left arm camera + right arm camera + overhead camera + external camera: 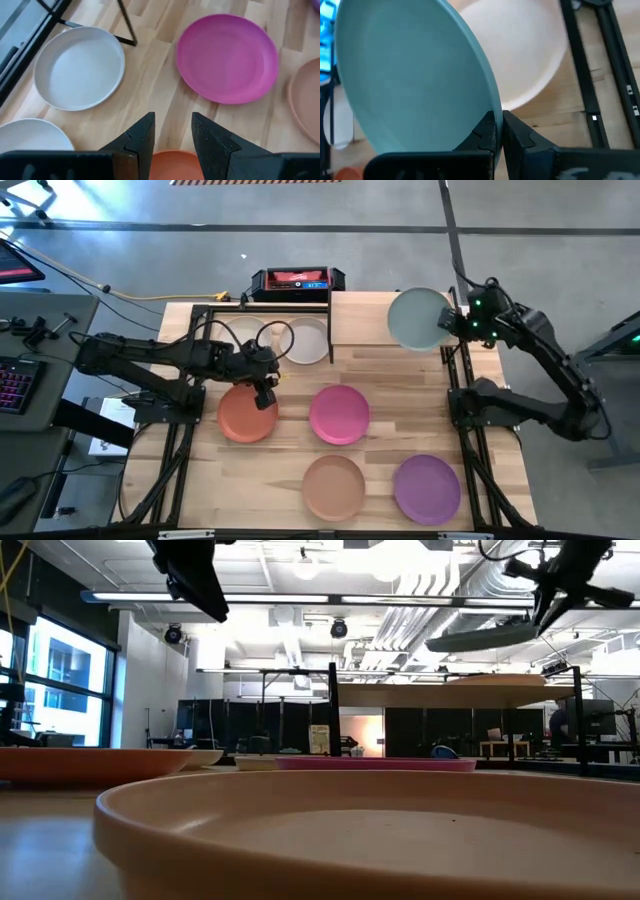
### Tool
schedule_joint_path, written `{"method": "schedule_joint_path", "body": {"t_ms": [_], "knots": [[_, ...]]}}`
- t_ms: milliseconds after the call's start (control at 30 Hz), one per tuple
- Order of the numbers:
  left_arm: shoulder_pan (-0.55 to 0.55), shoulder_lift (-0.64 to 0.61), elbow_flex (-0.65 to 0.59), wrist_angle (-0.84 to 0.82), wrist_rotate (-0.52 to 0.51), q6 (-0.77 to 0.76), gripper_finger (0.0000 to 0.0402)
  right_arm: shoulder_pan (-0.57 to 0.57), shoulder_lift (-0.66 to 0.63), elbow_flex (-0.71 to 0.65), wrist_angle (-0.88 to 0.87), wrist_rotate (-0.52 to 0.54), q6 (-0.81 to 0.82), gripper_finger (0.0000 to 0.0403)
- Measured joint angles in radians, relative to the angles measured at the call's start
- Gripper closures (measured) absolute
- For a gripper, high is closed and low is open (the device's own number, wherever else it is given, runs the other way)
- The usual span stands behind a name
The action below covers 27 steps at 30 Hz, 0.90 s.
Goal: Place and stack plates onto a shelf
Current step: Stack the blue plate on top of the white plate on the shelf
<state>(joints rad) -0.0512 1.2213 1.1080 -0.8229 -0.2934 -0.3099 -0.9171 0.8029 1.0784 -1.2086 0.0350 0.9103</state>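
Plates are spread across the light-wood tabletop (500,480), and one more is in the air: the right gripper (452,323) has its fingers pinched tight on the rim of the teal plate (419,318), holding it above the far right part of the shelf (365,305); in the right wrist view that teal plate (415,75) hangs over a pale peach plate (530,55) lying on the shelf board below it. The left gripper (265,385) hovers over the far edge of the orange-red plate (246,416) with its fingers parted and nothing between them, and the left wrist view shows that gap (172,145) just above the plate's rim. To the left of the shelf board, two off-white plates sit side by side on the table, one (305,340) nearer the middle and the other (240,335) to its left and partly hidden by the arm. The magenta plate (339,414) lies in the centre of the table just right of the orange-red one, apart from it. Nearer the front edge the tan plate (334,487) and the purple plate (427,488) lie next to each other, the purple one on the right
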Motion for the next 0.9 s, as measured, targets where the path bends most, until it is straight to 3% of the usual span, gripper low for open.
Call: {"method": "schedule_joint_path", "body": {"t_ms": [400, 900], "knots": [[0.077, 0.0, 0.0, 0.0, 0.004, 0.052, 0.0284, -0.308, -0.008, -0.113, 0.152, -0.163, -0.01, 0.0403], [0.091, 0.0, 0.0, 0.001, 0.006, 0.061, 0.0284, -0.34, 0.091, -0.113, 0.145, -0.167, -0.036, 0.0403]]}}
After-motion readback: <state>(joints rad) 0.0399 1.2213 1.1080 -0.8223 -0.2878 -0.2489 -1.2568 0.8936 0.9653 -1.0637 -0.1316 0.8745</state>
